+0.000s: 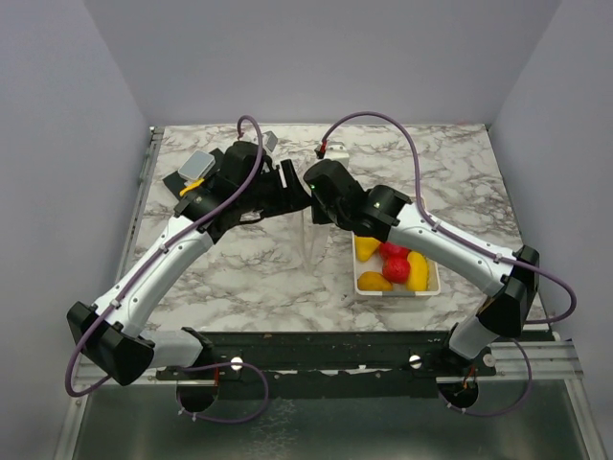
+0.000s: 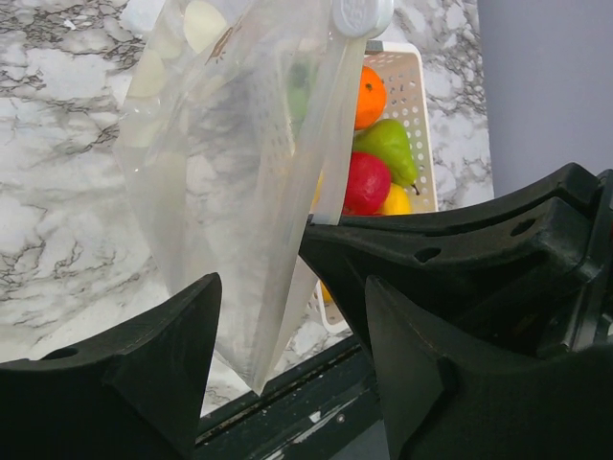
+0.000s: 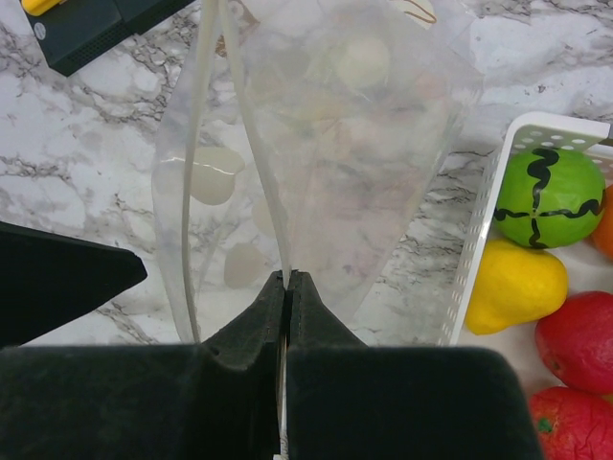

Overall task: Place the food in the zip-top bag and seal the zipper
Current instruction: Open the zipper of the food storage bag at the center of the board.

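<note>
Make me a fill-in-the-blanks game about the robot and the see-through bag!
The clear floppy plastic bag is pinched by the ___ arm's fingers. The round green toy fruit in the white perforated plastic tray has ___ stripes. The tabletop has a grey-and-white ___ pattern.
Missing words: right, black, marble.

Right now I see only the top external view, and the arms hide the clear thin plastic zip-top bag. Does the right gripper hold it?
Observer: Yes. In the right wrist view the right gripper is shut on an edge of the clear thin plastic zip-top bag.
Operator: And the left gripper?
Observer: The left gripper is open; the bag hangs between its jaws, not clamped.
Operator: Is food inside?
Observer: I see none inside; a green toy pear lies in the white perforated plastic tray.
</note>
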Controlling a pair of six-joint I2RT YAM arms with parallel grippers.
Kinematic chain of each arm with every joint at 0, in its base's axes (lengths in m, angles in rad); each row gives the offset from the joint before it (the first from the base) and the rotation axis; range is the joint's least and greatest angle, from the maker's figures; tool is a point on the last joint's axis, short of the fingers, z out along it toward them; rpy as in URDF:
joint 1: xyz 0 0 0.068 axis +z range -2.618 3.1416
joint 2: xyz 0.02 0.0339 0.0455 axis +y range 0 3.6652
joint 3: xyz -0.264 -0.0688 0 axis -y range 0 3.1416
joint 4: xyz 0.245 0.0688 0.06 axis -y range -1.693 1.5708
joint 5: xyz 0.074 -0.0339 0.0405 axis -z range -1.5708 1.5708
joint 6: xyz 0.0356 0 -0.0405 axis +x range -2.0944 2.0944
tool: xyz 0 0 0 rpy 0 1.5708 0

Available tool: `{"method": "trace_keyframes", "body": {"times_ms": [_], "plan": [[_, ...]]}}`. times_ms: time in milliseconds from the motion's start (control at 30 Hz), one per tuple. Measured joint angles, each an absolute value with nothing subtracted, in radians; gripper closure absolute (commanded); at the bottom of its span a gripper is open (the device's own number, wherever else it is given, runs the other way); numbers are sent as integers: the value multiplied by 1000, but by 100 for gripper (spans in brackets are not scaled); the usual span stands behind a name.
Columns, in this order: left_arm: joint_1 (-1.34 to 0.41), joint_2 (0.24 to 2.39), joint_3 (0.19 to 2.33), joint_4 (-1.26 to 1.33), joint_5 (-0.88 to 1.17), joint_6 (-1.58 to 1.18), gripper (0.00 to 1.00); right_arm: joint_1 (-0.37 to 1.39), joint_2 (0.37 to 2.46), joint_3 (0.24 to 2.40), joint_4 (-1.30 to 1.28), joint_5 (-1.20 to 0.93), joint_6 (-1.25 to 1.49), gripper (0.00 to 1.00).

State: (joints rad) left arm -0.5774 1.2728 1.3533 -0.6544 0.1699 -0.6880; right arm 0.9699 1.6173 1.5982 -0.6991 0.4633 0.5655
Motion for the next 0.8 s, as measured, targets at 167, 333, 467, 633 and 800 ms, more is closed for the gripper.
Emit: {"method": "trace_keyframes", "body": {"times_ms": [167, 333, 467, 633, 800], "plan": [[-604, 1283, 1363, -679, 94, -687, 38, 971, 1620, 1599, -700, 464, 566, 99], [-633, 1292, 1367, -686, 4, -686, 39, 973, 1620, 1599, -700, 464, 566, 99], [-664, 1313, 1367, -690, -60, -683, 41, 974, 1620, 1599, -700, 463, 566, 99], [-699, 1351, 1371, -699, -129, -672, 47, 974, 1620, 1599, -706, 471, 566, 99], [-732, 1371, 1394, -729, -207, -654, 59, 974, 1620, 1599, -706, 477, 566, 99]]}}
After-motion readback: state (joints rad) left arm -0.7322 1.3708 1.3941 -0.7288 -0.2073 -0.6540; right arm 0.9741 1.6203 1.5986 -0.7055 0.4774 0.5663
